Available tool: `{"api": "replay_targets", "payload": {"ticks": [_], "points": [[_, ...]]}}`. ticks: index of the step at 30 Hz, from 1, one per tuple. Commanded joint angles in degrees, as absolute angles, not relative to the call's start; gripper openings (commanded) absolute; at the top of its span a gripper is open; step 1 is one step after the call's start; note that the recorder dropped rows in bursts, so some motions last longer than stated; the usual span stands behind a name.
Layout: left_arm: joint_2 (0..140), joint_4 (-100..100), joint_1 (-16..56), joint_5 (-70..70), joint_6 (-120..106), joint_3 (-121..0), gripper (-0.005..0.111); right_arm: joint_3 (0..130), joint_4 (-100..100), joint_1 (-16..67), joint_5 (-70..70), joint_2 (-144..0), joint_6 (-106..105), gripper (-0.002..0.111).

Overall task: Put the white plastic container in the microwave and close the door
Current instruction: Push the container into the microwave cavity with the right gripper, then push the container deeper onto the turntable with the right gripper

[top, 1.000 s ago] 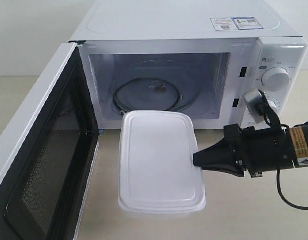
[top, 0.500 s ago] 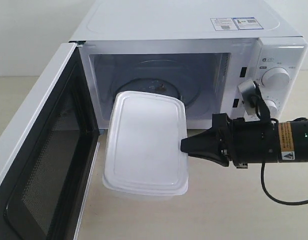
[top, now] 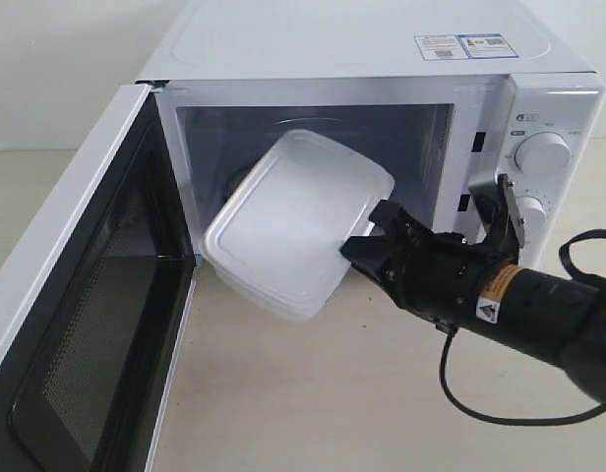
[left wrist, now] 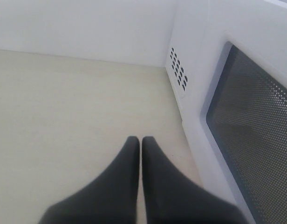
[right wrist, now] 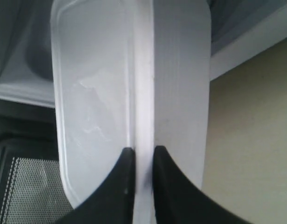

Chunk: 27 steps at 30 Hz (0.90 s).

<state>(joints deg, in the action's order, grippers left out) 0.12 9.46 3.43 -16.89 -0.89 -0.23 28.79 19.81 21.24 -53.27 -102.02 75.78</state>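
The white plastic container [top: 293,221] hangs tilted in the mouth of the microwave [top: 382,69], its far end inside the cavity and its near end over the table. My right gripper [top: 360,246] is shut on the rim of the container [right wrist: 134,88] at its right side. The door [top: 82,295] stands wide open on the left, showing its black perforated inner face. In the left wrist view my left gripper [left wrist: 140,140] is shut with nothing in it, well above the table beside the door's [left wrist: 255,116] window. It does not show in the exterior view.
Two round dials [top: 541,154] sit on the microwave's right panel, just behind my right arm. A black cable [top: 480,393] loops from that arm over the beige table [top: 313,393]. A white wall [left wrist: 83,23] stands behind the table.
My right gripper has lifted and swung the container left and towards the microwave, tipping it up so its far end now enters the cavity. The arm has turned to point diagonally inward.
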Motion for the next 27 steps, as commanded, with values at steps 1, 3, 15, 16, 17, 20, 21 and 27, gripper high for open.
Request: {"api": "replay_targets", "payload": {"ticks": [1, 3, 15, 16, 17, 20, 21, 27], "points": [[0.0, 10.0, 3.2, -16.8, -1.0, 0.0, 0.004, 29.3, -3.9, 28.9, -53.5, -101.8, 65.7, 0.0], [0.0, 10.0, 3.2, -16.8, -1.0, 0.0, 0.004, 29.8, -11.8, 30.7, -53.6, -101.8, 63.4, 0.0], [0.0, 10.0, 3.2, -16.8, -1.0, 0.0, 0.004, 50.0, -27.8, 31.4, -36.3, -104.6, 51.5, 0.0], [0.0, 10.0, 3.2, -16.8, -1.0, 0.0, 0.004, 51.8, -27.9, 31.4, -34.6, -105.6, 51.5, 0.0], [0.0, 10.0, 3.2, -16.8, -1.0, 0.0, 0.004, 52.9, -27.8, 31.4, -34.1, -106.7, 51.5, 0.0], [0.0, 10.0, 3.2, -16.8, -1.0, 0.0, 0.004, 54.8, -27.8, 31.4, -34.5, -109.3, 51.5, 0.0], [0.0, 10.0, 3.2, -16.8, -1.0, 0.0, 0.004, 55.6, -27.7, 31.4, -34.5, -109.9, 51.7, 0.0], [0.0, 10.0, 3.2, -16.8, -1.0, 0.0, 0.004, 56.7, -25.8, 31.4, -34.1, -110.8, 52.0, 0.0]]}}
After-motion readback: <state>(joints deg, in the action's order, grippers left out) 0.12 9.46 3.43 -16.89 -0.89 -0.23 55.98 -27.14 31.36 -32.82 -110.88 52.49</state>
